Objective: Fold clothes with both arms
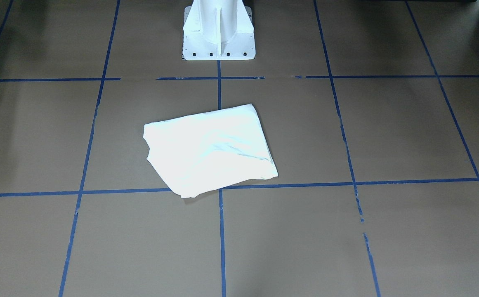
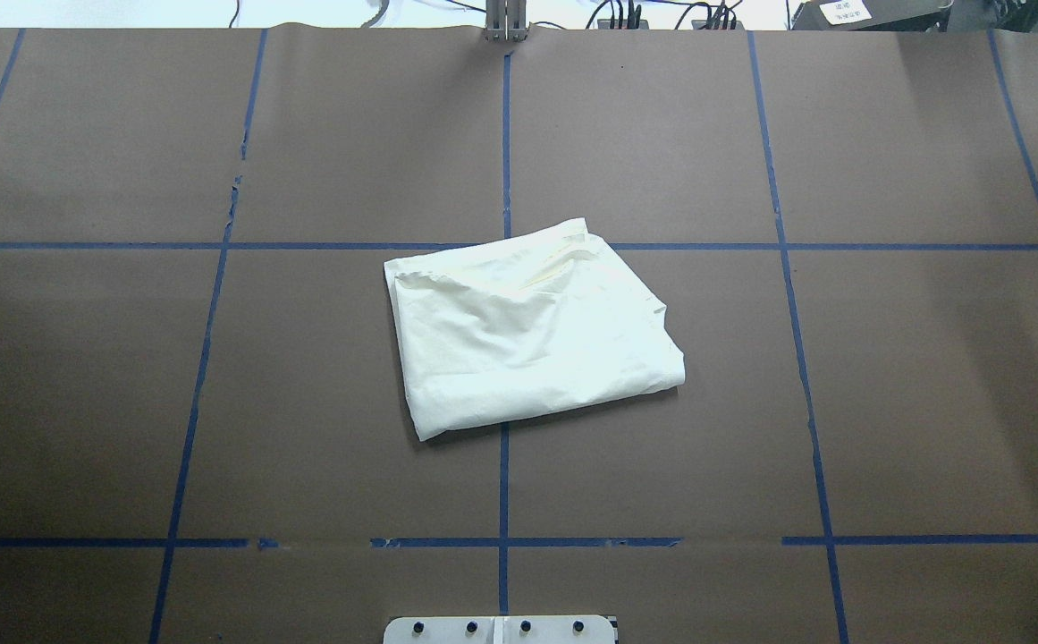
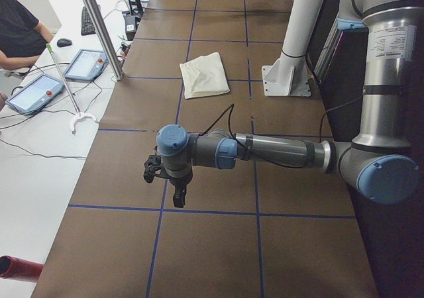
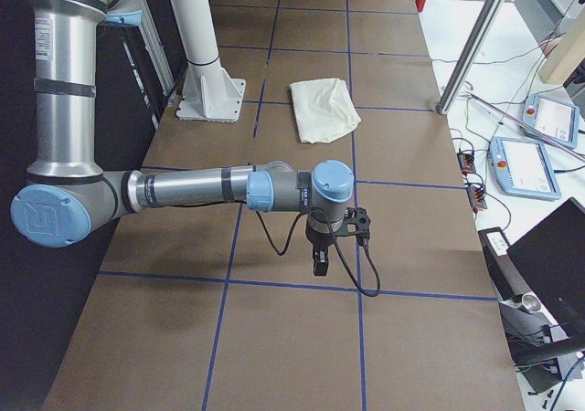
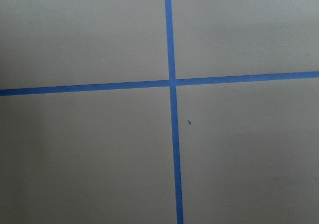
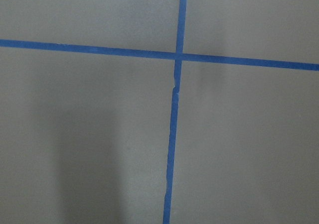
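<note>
The cream-white T-shirt (image 2: 532, 326) lies folded into a compact rectangle at the middle of the brown table; it also shows in the front-facing view (image 1: 210, 150), the left view (image 3: 205, 74) and the right view (image 4: 324, 109). Its print and lettering are hidden inside the fold. My left gripper (image 3: 173, 191) hangs over the table's left end, far from the shirt. My right gripper (image 4: 322, 258) hangs over the table's right end, also far from it. Both show only in the side views, so I cannot tell whether they are open or shut.
Blue tape lines (image 2: 504, 483) grid the brown table top. The white pedestal base (image 1: 218, 31) stands behind the shirt. Tablets (image 3: 85, 65) and cables lie on a white side bench where a person (image 3: 20, 33) sits. Both wrist views show only table and tape.
</note>
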`<act>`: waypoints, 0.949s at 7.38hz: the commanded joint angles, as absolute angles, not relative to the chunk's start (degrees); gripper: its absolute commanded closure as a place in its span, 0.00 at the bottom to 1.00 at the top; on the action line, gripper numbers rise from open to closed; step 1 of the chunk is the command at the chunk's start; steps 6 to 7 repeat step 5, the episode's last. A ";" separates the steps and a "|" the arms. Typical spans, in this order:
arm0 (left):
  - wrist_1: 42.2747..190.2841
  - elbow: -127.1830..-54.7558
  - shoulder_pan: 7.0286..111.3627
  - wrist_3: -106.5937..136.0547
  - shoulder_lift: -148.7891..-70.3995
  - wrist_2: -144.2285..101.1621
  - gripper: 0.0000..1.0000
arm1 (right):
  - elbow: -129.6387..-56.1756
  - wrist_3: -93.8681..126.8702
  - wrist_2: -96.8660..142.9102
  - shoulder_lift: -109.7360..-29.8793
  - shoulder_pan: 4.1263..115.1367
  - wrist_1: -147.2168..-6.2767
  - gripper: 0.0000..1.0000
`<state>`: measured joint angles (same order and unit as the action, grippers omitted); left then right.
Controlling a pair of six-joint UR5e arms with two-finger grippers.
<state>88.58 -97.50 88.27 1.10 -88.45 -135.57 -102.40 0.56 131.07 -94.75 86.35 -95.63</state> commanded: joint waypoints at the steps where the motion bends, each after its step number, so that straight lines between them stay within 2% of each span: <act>1: 87.89 -103.77 89.91 1.05 -85.36 -136.49 0.00 | -103.02 0.97 130.43 -95.19 86.75 -95.54 0.00; 4: 87.98 -105.21 89.83 0.88 -85.51 -136.93 0.00 | -98.19 1.14 131.04 -93.87 85.78 -95.36 0.00; 5: 87.72 -107.73 89.82 0.97 -85.69 -136.93 0.00 | -98.00 1.23 131.13 -93.87 85.78 -95.36 0.00; 7: 87.72 -107.73 89.82 0.97 -85.69 -136.93 0.00 | -98.00 1.23 131.13 -93.87 85.78 -95.36 0.00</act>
